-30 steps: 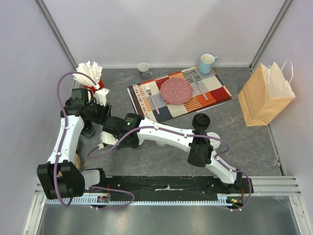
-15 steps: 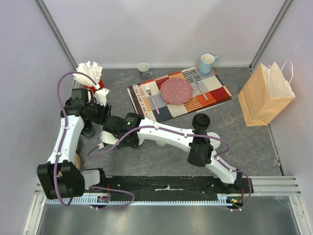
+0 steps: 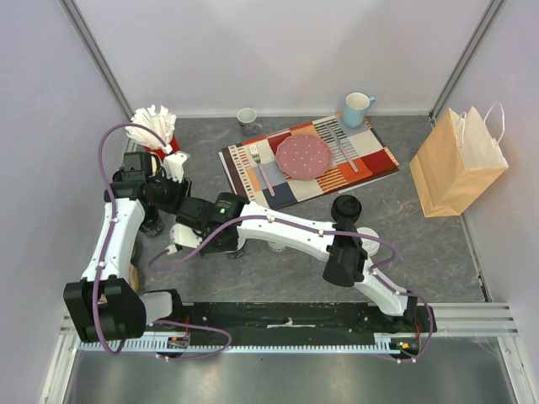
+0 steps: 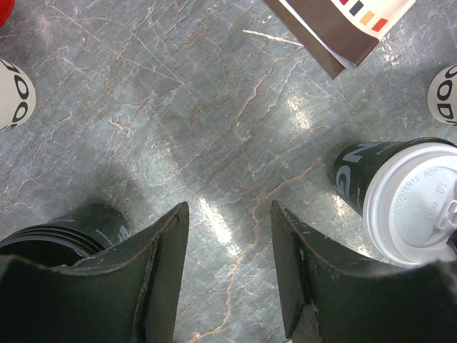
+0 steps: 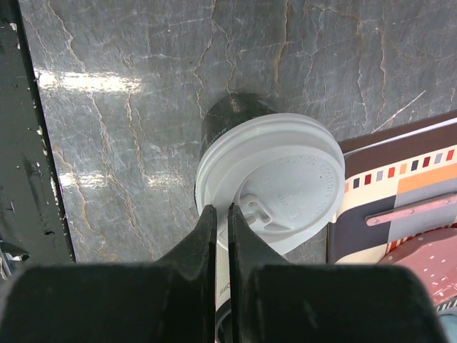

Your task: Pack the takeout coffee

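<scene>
A black cup with a white sip lid (image 5: pixel 278 186) stands on the grey stone table beside the placemat's corner. My right gripper (image 5: pixel 222 209) hangs just over the lid's near rim, its jaws shut with only a slit between them. The same black cup (image 4: pixel 414 207) shows at the right of the left wrist view. My left gripper (image 4: pixel 228 211) is open over bare table to the left of it, with nothing between its fingers. A stack of black lids lies right of the centre, next to the right arm's elbow.
A tan paper bag (image 3: pixel 459 164) stands at the right. The striped placemat (image 3: pixel 370 164) carries a pink plate (image 3: pixel 304 156) and cutlery. Two mugs (image 3: pixel 357 109) (image 3: pixel 247 118) stand behind it. Stacked black cups (image 4: pixel 64 239) sit by my left finger, with white cups (image 4: pixel 14 93) nearby.
The right wrist has crept slightly to the left. Both grippers hold the same openings and no object has moved.
</scene>
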{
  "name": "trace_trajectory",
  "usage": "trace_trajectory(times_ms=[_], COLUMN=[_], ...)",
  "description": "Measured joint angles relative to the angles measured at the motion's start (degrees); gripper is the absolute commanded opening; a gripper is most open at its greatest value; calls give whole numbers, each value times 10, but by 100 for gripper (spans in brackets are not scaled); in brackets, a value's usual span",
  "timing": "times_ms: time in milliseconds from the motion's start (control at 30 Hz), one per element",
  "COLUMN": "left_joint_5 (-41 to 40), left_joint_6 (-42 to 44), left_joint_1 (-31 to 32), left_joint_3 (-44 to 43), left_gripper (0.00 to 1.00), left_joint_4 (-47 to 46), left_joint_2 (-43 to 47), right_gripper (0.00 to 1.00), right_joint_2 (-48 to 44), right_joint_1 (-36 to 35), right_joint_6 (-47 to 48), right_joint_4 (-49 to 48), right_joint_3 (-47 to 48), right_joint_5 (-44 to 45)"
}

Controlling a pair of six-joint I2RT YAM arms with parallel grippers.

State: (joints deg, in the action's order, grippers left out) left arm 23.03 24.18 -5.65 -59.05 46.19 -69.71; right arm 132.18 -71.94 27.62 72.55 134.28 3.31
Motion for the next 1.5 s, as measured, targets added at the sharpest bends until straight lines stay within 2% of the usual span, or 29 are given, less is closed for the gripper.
trace_trajectory(times_ms=[1033, 1300, 1500], left_joint_5=[0, 0, 0], left_joint_6=[6, 6, 7], left_joint_1=[0, 0, 0], left_joint_3=[0, 0, 0], left_gripper=[56, 57, 56], left_joint_4=[0, 0, 0], left_joint_2=[0, 0, 0], right_gripper=[12, 25, 29], right_joint_2=[0, 0, 0], right_joint_1=[2, 5, 9], right_joint_6=[-3, -3, -3], right_joint_4=[2, 2, 2], right_joint_3=[-11, -11, -11], right_joint_5=[12, 13, 13])
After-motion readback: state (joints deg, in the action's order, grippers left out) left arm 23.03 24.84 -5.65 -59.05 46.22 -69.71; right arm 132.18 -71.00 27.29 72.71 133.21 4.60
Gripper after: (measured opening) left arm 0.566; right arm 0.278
